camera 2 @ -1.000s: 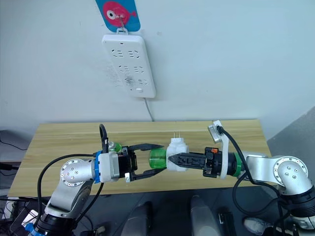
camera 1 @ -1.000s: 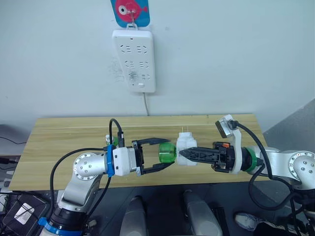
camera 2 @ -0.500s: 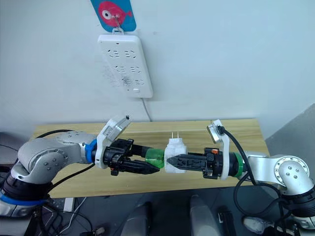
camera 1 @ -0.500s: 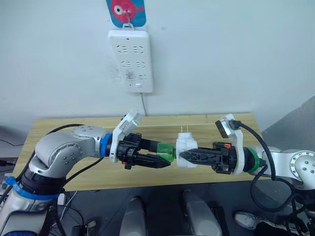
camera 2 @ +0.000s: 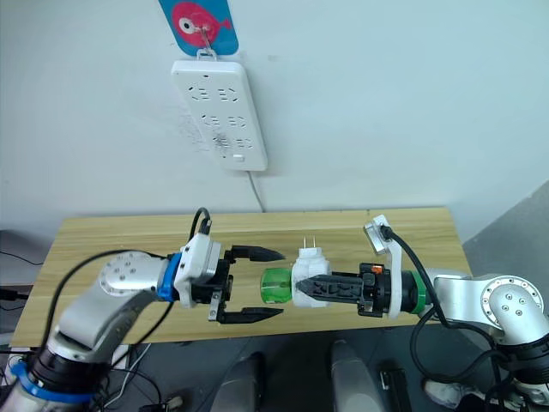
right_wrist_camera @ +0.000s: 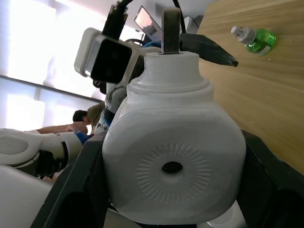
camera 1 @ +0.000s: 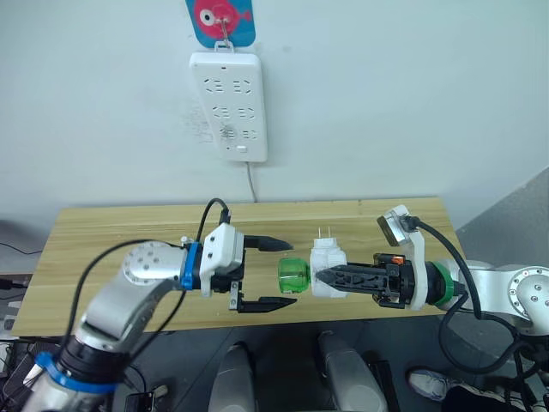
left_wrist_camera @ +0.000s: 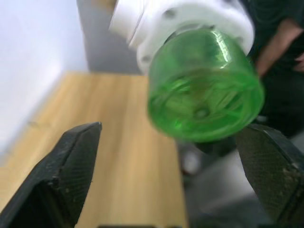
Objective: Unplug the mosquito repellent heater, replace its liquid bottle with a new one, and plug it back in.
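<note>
My right gripper (camera 1: 319, 276) is clamped on the heater (camera 1: 327, 264), held above the table's (camera 1: 111, 232) front edge, green bottle (camera 1: 292, 276) attached. My left gripper (camera 1: 281, 273) stands wide apart around the bottle, not touching.

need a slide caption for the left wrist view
Open left pincer flanks the green liquid bottle still screwed into the white mosquito repellent heater.

No readable text, brand or number anywhere. Blue card (camera 1: 222, 19) on wall above power strip (camera 1: 228, 105) carries only pink fish drawing, no letters. Power strip markings too small to read.
</note>
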You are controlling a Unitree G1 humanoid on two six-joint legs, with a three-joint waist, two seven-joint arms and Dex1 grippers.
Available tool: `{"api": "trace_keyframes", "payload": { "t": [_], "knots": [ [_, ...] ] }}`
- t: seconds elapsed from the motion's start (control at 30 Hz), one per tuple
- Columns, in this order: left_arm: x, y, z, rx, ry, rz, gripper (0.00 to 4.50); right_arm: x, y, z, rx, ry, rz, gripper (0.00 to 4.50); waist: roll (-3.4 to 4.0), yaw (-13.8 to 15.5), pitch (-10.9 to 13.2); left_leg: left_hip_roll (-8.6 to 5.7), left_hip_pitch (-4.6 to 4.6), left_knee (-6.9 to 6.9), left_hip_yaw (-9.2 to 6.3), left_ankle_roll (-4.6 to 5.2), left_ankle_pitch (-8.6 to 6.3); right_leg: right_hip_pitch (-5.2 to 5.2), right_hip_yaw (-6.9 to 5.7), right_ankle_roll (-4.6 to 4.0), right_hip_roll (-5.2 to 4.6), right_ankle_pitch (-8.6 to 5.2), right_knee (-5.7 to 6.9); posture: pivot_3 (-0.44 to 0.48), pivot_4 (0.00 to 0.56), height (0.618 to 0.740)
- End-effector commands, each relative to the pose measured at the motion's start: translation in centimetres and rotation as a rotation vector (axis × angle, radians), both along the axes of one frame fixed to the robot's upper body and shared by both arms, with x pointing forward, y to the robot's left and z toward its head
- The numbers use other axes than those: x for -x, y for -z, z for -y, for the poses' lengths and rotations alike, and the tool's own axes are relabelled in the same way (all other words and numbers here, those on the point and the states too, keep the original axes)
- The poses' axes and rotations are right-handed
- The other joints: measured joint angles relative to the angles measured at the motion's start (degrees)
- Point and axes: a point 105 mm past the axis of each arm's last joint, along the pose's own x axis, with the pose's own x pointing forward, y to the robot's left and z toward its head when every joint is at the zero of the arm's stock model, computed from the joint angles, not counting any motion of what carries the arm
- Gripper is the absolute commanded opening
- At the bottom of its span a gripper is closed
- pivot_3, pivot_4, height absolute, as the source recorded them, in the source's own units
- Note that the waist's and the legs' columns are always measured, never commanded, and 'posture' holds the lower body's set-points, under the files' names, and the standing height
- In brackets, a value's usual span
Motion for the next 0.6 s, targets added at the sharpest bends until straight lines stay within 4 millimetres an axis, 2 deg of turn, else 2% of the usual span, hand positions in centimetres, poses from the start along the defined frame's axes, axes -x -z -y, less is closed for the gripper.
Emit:
{"api": "trace_keyframes", "payload": {
  "t": [0.03,0.23,0.37,0.4,0.47,0.6],
  "knots": [
    [1.0,-0.5,-0.4,0.026,0.008,0.173,4.5,0.5,-0.9,-0.3,-0.03,-0.03,0.023,3.01,0.0,0.02,0.0,0.0,0.0,0.0,0.0,0.0,0.0,0.0,0.0,0.0,0.0,0.0,0.01,-0.18,0.287,0.74],
    [1.1,-1.4,0.5,0.112,-0.002,0.313,4.5,0.3,-1.0,-0.5,-0.031,-0.028,0.027,3.01,0.0,0.4,0.0,-0.02,0.0,0.03,0.02,0.0,0.01,0.04,0.03,0.0,-0.01,0.01,0.0,-0.178,0.288,0.74],
    [0.9,-1.4,1.0,0.124,0.01,0.323,4.5,0.4,-1.1,-0.6,-0.033,-0.032,0.03,3.01,0.0,0.69,0.0,-0.02,0.0,0.04,0.01,0.02,0.02,0.06,0.03,0.01,0.0,0.02,0.01,-0.18,0.287,0.74],
    [1.0,-1.3,1.1,0.119,0.026,0.312,4.12,0.4,-1.1,-0.6,-0.033,-0.032,0.03,3.01,0.0,0.74,0.0,-0.02,0.0,0.04,0.01,0.02,0.02,0.06,0.04,0.01,0.0,0.02,0.0,-0.18,0.287,0.74],
    [1.3,-1.3,1.2,0.121,0.05,0.303,3.65,0.4,-1.1,-0.6,-0.032,-0.032,0.031,3.01,0.0,0.74,0.0,-0.02,0.0,0.02,0.01,0.02,0.02,0.05,0.03,0.01,0.01,0.02,0.0,-0.182,0.287,0.74],
    [1.5,-2.3,1.0,0.129,0.072,0.28,2.44,0.4,-1.0,-0.6,-0.025,-0.025,0.031,3.01,0.0,0.74,0.0,0.0,0.0,0.02,0.0,0.03,0.02,0.04,0.02,0.01,0.02,0.02,0.01,-0.18,0.287,0.74]
  ]
}}
